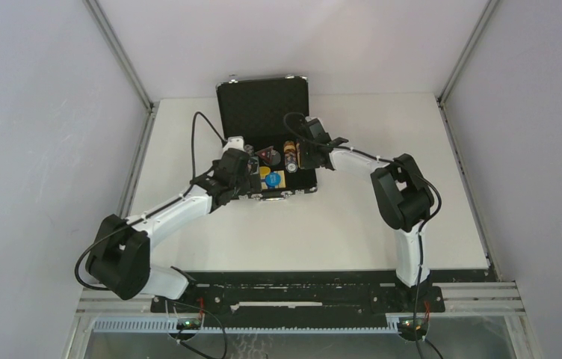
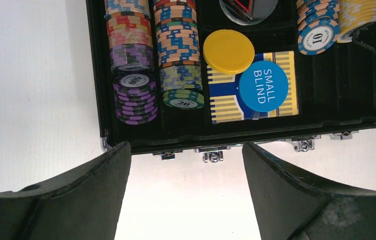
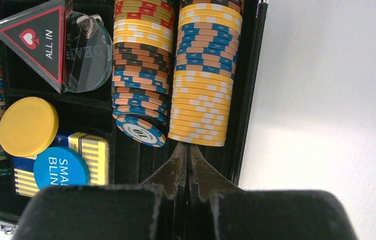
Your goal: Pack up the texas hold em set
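Small black briefcase w/ silver edges (image 1: 263,112) sits on the white counter (image 1: 300,232), toward the far side, lid up & leaning back.

Inside, multicoloured poker chips (image 2: 178,45) lie on their sides in long rows, some on the left & some on the right. The purple chips (image 2: 135,97) are in the leftmost slot, at the near end. A long yellow-white chip row (image 3: 203,75) fills the rightmost slot. Next to it is a row that ends in a blue "10" chip (image 3: 141,131).

In the middle part, the yellow-blue striped card box (image 2: 221,102) lies flat at the near end. The blue round disc saying SMALL BLIND (image 2: 263,86) lies on top of the box. The plain yellow round disc (image 2: 228,51) rests partly on the box's far left corner, just touching the blue one. Farther back, the red-black triangle token saying ALL IN (image 3: 38,42) lies partly over a clear round disc (image 3: 88,55).

The left gripper (image 2: 186,160) is released: fingers spread wide, nothing in them. It hangs over the counter just in front of the briefcase's near wall, by the silver latches (image 2: 212,156).

The right gripper (image 3: 187,150) is clenched tight, fingers pressed together w/ nothing between. It is inside the briefcase on the right side, tips touching the near end of the yellow-white chip row.
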Controlling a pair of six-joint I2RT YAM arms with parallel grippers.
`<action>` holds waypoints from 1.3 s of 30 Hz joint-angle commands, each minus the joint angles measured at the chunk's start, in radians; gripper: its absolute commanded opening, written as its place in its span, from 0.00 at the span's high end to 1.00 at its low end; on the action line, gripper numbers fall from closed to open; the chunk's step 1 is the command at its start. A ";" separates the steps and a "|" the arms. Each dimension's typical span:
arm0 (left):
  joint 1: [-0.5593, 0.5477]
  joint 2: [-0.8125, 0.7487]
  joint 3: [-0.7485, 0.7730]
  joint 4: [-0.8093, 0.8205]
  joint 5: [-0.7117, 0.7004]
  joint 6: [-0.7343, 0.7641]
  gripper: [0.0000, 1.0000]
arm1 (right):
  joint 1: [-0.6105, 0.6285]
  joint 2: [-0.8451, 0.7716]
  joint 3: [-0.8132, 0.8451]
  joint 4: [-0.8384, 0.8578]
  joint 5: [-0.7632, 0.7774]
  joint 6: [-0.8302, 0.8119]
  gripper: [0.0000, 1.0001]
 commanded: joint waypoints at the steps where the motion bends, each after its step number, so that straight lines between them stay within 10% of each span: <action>1: 0.007 0.000 -0.016 0.031 0.014 0.005 0.14 | -0.003 -0.029 0.037 0.030 0.011 -0.023 0.98; 14: 0.007 -0.038 -0.027 0.039 0.032 -0.003 0.14 | 0.037 -0.239 -0.066 0.048 0.022 -0.032 0.96; 25: 0.040 -0.147 -0.128 0.116 -0.057 -0.066 0.08 | -0.052 -0.062 0.189 0.129 0.112 -0.183 0.38; 39: 0.058 -0.298 -0.221 0.164 -0.139 -0.088 0.08 | -0.116 0.253 0.587 0.154 0.160 -0.275 0.46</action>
